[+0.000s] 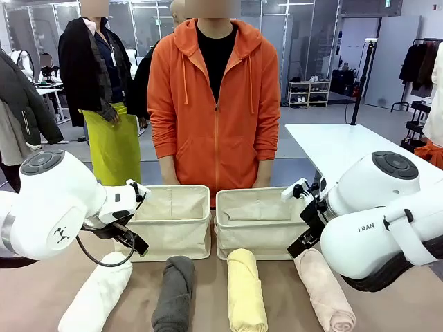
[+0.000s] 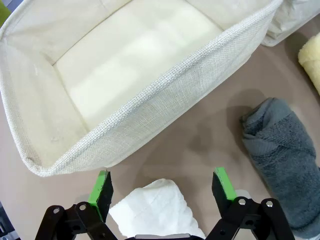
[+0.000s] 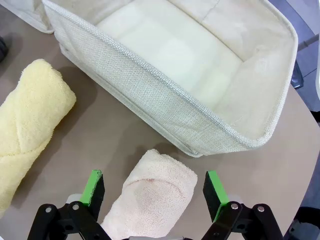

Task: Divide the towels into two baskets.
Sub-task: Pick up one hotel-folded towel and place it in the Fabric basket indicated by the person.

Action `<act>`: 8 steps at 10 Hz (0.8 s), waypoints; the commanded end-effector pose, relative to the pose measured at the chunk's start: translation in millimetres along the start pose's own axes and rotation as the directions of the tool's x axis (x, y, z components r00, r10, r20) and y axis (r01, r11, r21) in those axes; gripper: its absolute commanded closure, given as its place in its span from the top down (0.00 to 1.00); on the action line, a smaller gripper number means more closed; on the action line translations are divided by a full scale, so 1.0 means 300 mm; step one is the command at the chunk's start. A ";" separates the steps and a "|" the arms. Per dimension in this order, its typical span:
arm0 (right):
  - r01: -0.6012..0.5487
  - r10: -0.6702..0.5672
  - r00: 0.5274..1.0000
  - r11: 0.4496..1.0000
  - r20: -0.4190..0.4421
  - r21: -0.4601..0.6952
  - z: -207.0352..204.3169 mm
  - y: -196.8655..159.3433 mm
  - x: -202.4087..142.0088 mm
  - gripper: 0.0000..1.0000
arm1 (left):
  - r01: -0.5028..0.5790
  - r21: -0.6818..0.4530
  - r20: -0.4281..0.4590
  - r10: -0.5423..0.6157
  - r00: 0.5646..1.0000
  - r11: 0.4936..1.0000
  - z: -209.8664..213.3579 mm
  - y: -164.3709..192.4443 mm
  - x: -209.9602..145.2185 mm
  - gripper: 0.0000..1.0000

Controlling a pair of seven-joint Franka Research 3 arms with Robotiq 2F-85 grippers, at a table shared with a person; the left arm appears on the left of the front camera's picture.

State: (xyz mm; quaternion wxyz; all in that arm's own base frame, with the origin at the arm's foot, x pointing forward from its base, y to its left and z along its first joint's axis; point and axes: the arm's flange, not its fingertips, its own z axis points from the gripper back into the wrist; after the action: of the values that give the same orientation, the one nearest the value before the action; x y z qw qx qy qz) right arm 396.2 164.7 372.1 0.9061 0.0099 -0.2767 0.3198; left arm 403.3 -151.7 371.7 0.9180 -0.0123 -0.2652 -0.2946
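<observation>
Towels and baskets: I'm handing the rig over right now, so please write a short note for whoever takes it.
Left gripper: open, jaws above the end of the white towel, not closed on it.
Right gripper: open, jaws above the end of the pink towel, not closed on it.
Grey towel and yellow towel lie between those two on the table.
Left basket and right basket: side by side behind the towels, both empty.
Done: nothing placed yet.
Left: all four towels to be split between the baskets.

Black letters "FRAN", cut off, on right arm (image 1: 377, 243) shell; small black emblem on left arm (image 1: 48, 207)
</observation>
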 end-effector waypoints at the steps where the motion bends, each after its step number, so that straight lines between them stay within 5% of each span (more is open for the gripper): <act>1: 0.000 0.000 1.000 1.000 0.000 0.001 0.000 0.002 0.001 1.00 | -0.001 0.000 0.000 0.001 1.000 1.000 0.000 0.002 0.000 1.00; 5: 0.025 -0.026 1.000 0.999 0.016 0.043 0.164 -0.041 0.066 1.00 | -0.009 -0.018 -0.008 0.009 1.000 1.000 0.106 0.015 0.053 1.00; 8: 0.067 -0.059 0.997 0.979 -0.047 0.190 0.218 -0.067 0.083 1.00 | -0.137 -0.224 -0.062 0.126 0.990 0.965 0.224 0.070 0.062 1.00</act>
State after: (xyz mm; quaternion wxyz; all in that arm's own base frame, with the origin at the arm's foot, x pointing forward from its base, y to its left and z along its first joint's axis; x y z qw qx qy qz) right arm 386.9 163.0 439.7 0.9158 0.0733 -0.2488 0.3068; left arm 395.0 -153.4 426.2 0.9305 -0.0798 -0.2316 -0.2725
